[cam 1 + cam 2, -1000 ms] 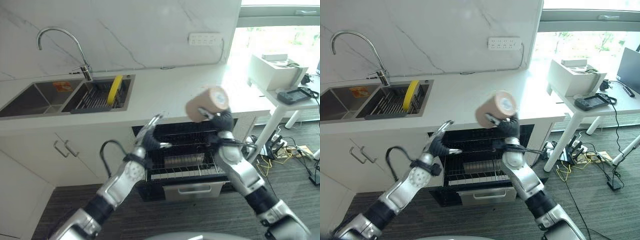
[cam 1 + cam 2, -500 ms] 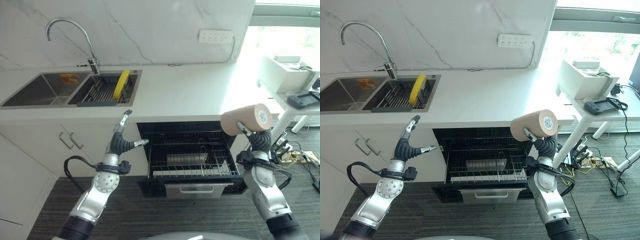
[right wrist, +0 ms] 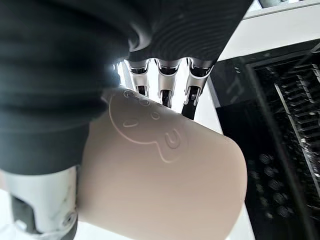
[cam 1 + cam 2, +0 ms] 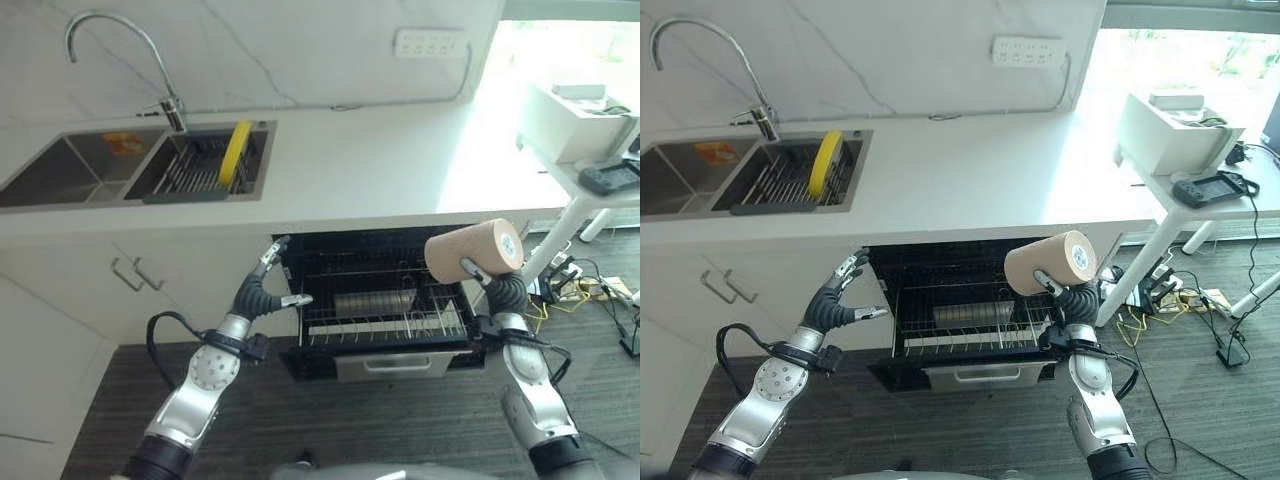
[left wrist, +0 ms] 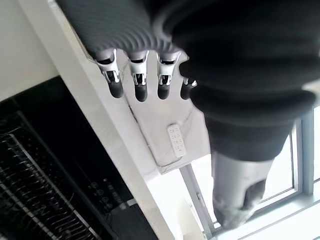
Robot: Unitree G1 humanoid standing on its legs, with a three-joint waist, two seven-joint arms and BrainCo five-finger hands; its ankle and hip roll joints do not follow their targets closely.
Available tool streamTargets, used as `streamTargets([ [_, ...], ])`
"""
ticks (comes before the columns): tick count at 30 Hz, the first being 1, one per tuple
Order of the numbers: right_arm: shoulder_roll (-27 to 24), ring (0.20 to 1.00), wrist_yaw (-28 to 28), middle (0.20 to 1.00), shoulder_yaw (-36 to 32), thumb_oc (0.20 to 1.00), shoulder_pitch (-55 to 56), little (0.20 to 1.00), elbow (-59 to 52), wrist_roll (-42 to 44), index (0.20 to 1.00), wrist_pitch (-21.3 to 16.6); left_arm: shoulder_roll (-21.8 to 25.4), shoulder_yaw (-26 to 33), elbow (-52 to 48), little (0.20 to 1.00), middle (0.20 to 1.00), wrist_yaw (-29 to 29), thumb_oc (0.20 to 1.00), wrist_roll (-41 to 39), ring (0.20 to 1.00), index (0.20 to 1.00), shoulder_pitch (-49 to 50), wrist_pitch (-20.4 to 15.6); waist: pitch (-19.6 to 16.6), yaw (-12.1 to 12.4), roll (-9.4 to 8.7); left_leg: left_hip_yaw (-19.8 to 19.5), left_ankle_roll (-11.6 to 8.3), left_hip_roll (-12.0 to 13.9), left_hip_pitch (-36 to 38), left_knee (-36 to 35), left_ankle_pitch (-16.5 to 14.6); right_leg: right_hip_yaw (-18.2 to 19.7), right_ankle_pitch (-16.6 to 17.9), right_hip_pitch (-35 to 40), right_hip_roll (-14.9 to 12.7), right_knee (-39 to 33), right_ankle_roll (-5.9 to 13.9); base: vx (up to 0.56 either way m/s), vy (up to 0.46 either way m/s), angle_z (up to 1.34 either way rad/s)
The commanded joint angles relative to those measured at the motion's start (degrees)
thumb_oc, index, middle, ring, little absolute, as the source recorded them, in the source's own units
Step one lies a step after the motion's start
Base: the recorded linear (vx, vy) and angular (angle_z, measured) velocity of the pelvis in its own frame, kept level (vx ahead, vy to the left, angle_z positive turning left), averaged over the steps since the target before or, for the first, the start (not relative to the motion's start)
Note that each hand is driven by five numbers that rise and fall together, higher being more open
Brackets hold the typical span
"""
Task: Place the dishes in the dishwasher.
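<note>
1. A beige cup [image 4: 1050, 264] is gripped by the curled right hand [image 4: 1072, 297] above the dishwasher rack [image 4: 970, 325] — not yet placed.
2. The left hand [image 4: 832, 304] is held spread and empty.
3. A yellow plate [image 4: 823, 163] is left in the sink [image 4: 750, 185] — judged pending.

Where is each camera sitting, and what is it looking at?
Left eye view: on the head, looking down at the open dishwasher, both arms showing.
Right eye view: beside it; same scene, sink too.
Left wrist view: on the left wrist, along the empty left hand.
Right wrist view: on the right wrist, along the right hand holding the tan cup.
Both eye views share that cup.
</note>
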Motion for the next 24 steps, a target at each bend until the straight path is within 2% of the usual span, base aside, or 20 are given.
streamTargets([
  [1,1.9,0.2,1.9,0.2,2.1,0.2,-5.6,0.2,-1.2,0.1,0.2,-7.8,2.0,0.8,-3.1,1.0,1.0,-0.4,1.0,-4.1,1.0,1.0,-3.3,-4.0,-2.6,-1.0,-2.44,-3.7,-3.12,3.8,2.3,2.8,-6.8,-0.9,12.6,1.6,-4.1,-23.0,1.38,0.22,-0.417,0.52],
  [2,2.1,0.2,1.2,0.2,2.9,0.2,-7.4,0.2,0.1,-0.5,0.2,-9.1,1.5,0.0,-2.6,1.0,1.0,-0.1,1.0,-3.7,1.0,1.0,-4.9,-3.9,-2.4,-1.0,-2.59,-3.7,-3.21,4.1,2.5,2.7,-7.1,-0.6,13.8,1.3,-3.9,-23.8,1.65,0.17,-0.476,0.58],
  [3,2.2,0.2,0.1,0.2,4.4,0.2,-10.3,0.2,2.8,0.3,0.2,-10.1,1.5,-1.9,-0.7,1.0,1.0,1.3,1.0,-3.4,1.0,1.0,-7.1,-3.0,-3.2,-0.2,-2.47,-3.7,-3.51,5.5,2.2,3.7,-7.0,-1.5,9.2,3.4,-1.9,-23.9,0.92,0.14,-0.47,0.55],
  [4,1.8,0.2,-0.1,0.2,4.6,0.2,-11.0,0.2,2.2,1.6,0.2,-9.7,1.5,-2.5,-0.5,1.0,1.0,2.2,1.0,-3.4,1.0,1.0,-7.2,-2.5,-3.5,-0.4,-2.37,-3.4,-3.98,6.6,2.1,5.1,-6.8,-1.3,7.4,3.8,-0.6,-23.2,0.56,0.2,-0.428,0.5],
  [6,0.2,0.2,0.2,0.2,3.5,0.2,-10.1,0.2,-0.5,2.5,0.2,-9.0,0.8,-1.6,-2.1,1.0,1.0,3.3,1.0,-3.9,1.0,1.0,-4.9,-2.7,-3.7,0.0,-2.82,-3.7,-5.38,9.8,-2.6,15.5,-4.0,-0.5,4.1,6.4,2.2,-22.5,-2.52,0.2,-0.294,0.68],
  [7,0.1,0.2,-0.2,0.2,3.7,0.2,-9.8,0.2,-1.0,2.6,0.2,-9.2,0.4,-1.4,-2.4,1.0,1.0,3.4,1.0,-3.0,1.0,1.0,-4.0,-3.2,-3.5,0.4,-2.76,-4.7,-5.52,10.0,-5.1,18.6,-2.7,-0.5,3.6,7.4,2.9,-22.9,-3.35,0.22,-0.186,0.32],
  [8,0.1,0.2,-1.6,0.2,4.3,0.2,-9.6,0.2,-1.7,2.0,0.2,-9.5,-0.2,-1.5,-2.9,1.0,1.0,3.0,1.0,-2.4,1.0,1.0,-3.0,-3.5,-3.4,1.3,-2.38,-4.7,-5.53,9.8,-7.0,18.2,-1.9,-1.4,2.8,9.3,3.7,-23.8,-4.01,0.24,-0.04,-0.09],
  [9,0.1,0.2,-2.9,0.2,4.9,0.2,-9.8,0.2,-1.9,1.4,0.2,-10.0,-0.4,-1.6,-2.9,1.0,1.0,2.1,1.0,-1.8,1.0,1.0,-2.6,-4.0,-3.5,1.8,-1.69,-3.9,-6.36,10.3,-6.7,13.5,-0.6,-2.6,2.4,10.7,3.9,-25.0,-3.79,0.31,0.116,-0.37],
  [10,0.2,0.2,-4.7,0.2,5.4,0.2,-10.2,0.2,-1.9,0.1,0.2,-11.4,-0.2,-2.7,-2.3,1.0,1.0,1.8,1.0,-0.9,1.0,1.0,-3.3,-5.2,-3.6,2.5,-0.09,-2.2,-8.29,11.9,-7.4,3.4,4.5,-4.6,1.7,13.0,4.2,-27.1,-3.21,0.25,0.196,-0.15],
  [11,0.2,0.2,-5.8,0.2,5.4,0.2,-10.7,0.2,-1.9,-0.7,0.2,-11.9,-0.1,-3.4,-1.6,1.0,1.0,2.1,1.0,-0.4,1.0,1.0,-4.0,-5.4,-3.7,2.4,0.16,-1.7,-8.34,12.6,-7.2,1.9,5.3,-5.0,1.7,13.3,3.7,-27.6,-2.99,0.22,0.233,-0.04],
  [12,0.1,0.2,-6.4,0.2,5.2,0.2,-11.0,0.2,-1.6,-0.6,0.2,-11.8,0.1,-4.4,0.3,1.0,1.0,2.7,1.0,0.7,1.0,1.0,-4.9,-5.4,-4.3,2.2,0.56,-3.2,-8.46,11.8,-6.1,-0.3,5.0,-5.3,1.9,13.0,3.3,-27.9,-2.71,0.16,0.196,-0.03],
  [14,0.4,0.2,-5.7,0.2,5.6,0.2,-10.3,0.2,-1.2,0.3,0.2,-12.6,0.5,-5.7,1.9,1.0,1.0,4.2,1.0,0.7,1.0,1.0,-6.5,-5.6,-5.4,1.6,1.39,-2.8,-8.44,10.7,-3.4,-4.3,5.2,-6.1,2.8,13.5,2.3,-29.6,-1.59,0.19,0.163,-0.35],
  [16,0.9,0.2,-7.2,0.2,6.1,0.2,-10.3,0.2,-2.6,-1.6,0.2,-11.3,1.2,-4.9,1.8,1.0,1.0,4.2,1.0,1.6,1.0,1.0,-5.7,-4.6,-6.2,1.8,1.51,-2.5,-8.24,10.0,-1.8,-5.3,3.9,-6.7,4.5,13.7,0.9,-31.6,-0.09,0.2,0.074,-0.4],
  [19,1.3,0.2,-6.2,0.2,4.9,0.2,-9.1,0.2,-5.1,-0.5,0.2,-9.7,2.1,-2.4,-0.4,1.0,1.0,2.5,1.0,2.4,1.0,1.0,-3.1,-4.1,-6.8,2.2,1.23,-2.3,-7.93,9.6,-1.0,-5.3,2.7,-7.1,5.8,13.5,-0.1,-33.0,0.83,0.12,0.019,-0.06],
  [24,1.6,0.2,-6.6,0.2,5.8,0.2,-9.0,0.2,-5.7,-1.1,0.2,-9.4,2.9,-1.9,-1.0,1.0,1.0,3.8,1.0,2.9,1.0,1.0,-2.2,-3.9,-7.1,2.7,0.45,-1.6,-7.82,9.9,-0.8,-5.3,1.6,-8.0,6.9,13.0,-0.9,-34.0,1.57,0.04,-0.014,0.32],
])
